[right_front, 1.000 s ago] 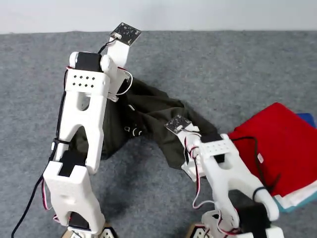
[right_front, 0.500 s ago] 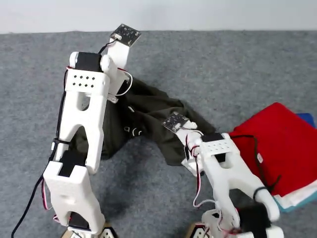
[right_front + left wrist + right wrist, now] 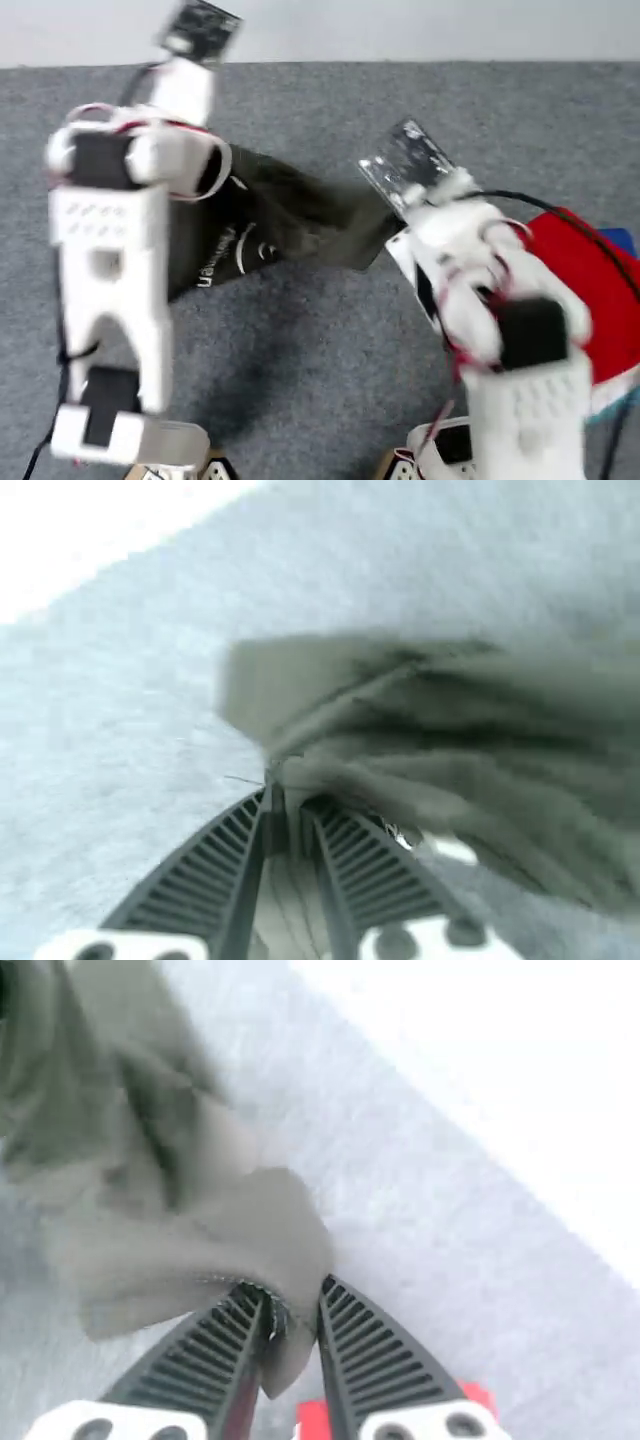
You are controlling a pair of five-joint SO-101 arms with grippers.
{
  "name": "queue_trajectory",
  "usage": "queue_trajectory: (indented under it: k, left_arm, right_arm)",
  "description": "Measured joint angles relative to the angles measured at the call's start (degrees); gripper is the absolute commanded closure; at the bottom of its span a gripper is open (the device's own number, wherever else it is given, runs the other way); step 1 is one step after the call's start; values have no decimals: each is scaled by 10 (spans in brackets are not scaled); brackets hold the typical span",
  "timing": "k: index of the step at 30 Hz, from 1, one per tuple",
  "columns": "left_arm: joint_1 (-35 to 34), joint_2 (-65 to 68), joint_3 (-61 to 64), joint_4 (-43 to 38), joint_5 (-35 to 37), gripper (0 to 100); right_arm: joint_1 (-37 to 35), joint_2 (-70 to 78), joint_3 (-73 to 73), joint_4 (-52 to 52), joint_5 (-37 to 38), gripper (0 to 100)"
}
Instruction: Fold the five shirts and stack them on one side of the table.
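Gripping the dark olive shirt (image 3: 270, 225) at two separate edges, both arms hold it spread between them over the grey table (image 3: 310, 380). The left gripper (image 3: 290, 802) has its ribbed jaws drawn almost together, with a thin fold of the shirt's edge pinched between the tips; the rest of the cloth trails away from that grip in loose folds. The right gripper (image 3: 292, 1312) has its jaws slightly wider apart, and a bunched corner of the same shirt is clamped between them, with a flap of cloth hanging past the tips. In the high view the shirt lies in a band from the left arm (image 3: 105, 250) to the right arm (image 3: 490, 290), pale print showing on its near face. A folded red shirt (image 3: 600, 290) tops the stack (image 3: 622, 392) at the table's right edge, with white and blue layers visible beneath it, well apart from the olive shirt.
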Motion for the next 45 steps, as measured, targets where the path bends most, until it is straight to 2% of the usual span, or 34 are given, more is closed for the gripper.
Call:
queue_trajectory:
  k: [4,12,18,24,27,36,41,45]
  left_arm:
    - [-47,-97,22,0,0,988]
    - [-55,-346,110,0,0,988]
    - [-60,-513,113,0,0,988]
    - [-60,-619,113,-25,0,988]
    - [-60,-650,113,-27,0,988]
    - [-60,-659,123,-27,0,988]
    - [-60,-643,190,-55,0,988]
    - [-60,-607,274,-127,0,988]
  right_arm:
    - [8,-28,-98,31,-39,989]
    - [103,-63,-307,107,-105,989]
    - [171,-106,-357,112,-140,990]
    - [185,-170,-363,112,-153,990]
    - [193,-199,-363,112,-153,990]
    - [276,-218,-363,84,-153,990]
    - [273,-154,-306,70,-153,990]
    - [200,-54,-241,55,-150,990]
